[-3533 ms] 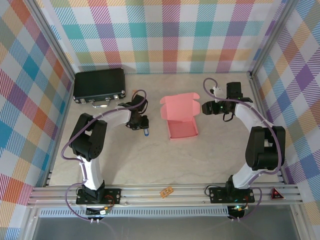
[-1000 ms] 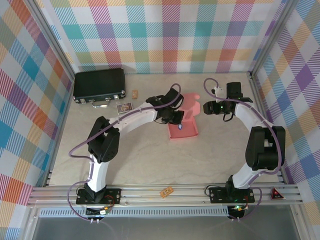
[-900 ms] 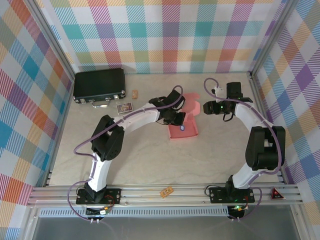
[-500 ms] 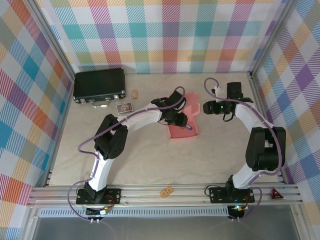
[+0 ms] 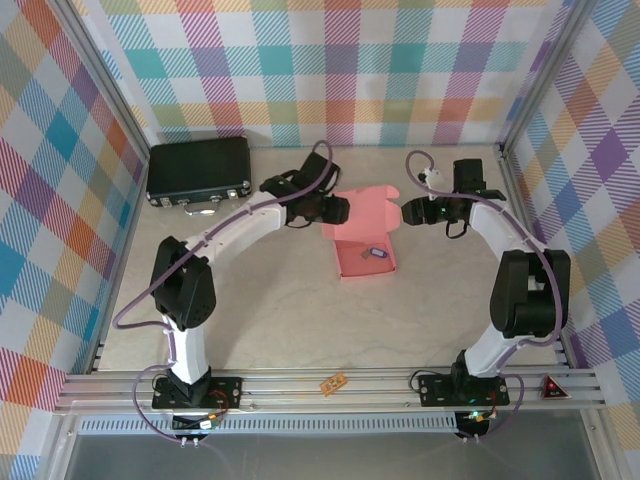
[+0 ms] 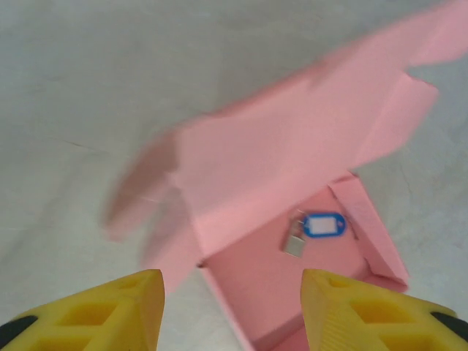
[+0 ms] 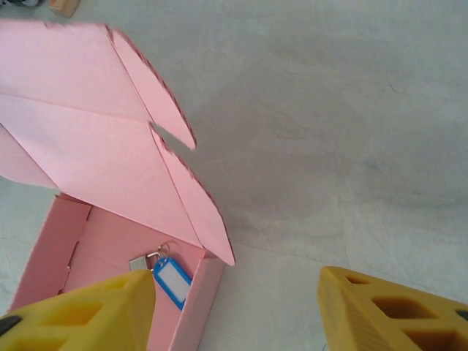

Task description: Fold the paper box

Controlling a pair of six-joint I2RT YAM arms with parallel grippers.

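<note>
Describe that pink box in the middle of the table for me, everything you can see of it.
The paper box is salmon-pink thin cardboard, folded into a shallow rectangular tray. Its lid is open, tilted up at the far side, with small side flaps spread out. It rests on the pale table, and a small padlock with a blue tag lies inside the tray.

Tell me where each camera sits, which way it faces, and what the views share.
Top external: above and behind the arm bases, looking down at the table; both arms, left end effector and right end effector flanking the paper box.
Left wrist: on the left arm, looking down into the open box; left end effector at bottom edge.
Right wrist: on the right arm, looking down at the box's right side; right end effector at bottom edge.
Shared: all three show the blue tag inside the box.
</note>
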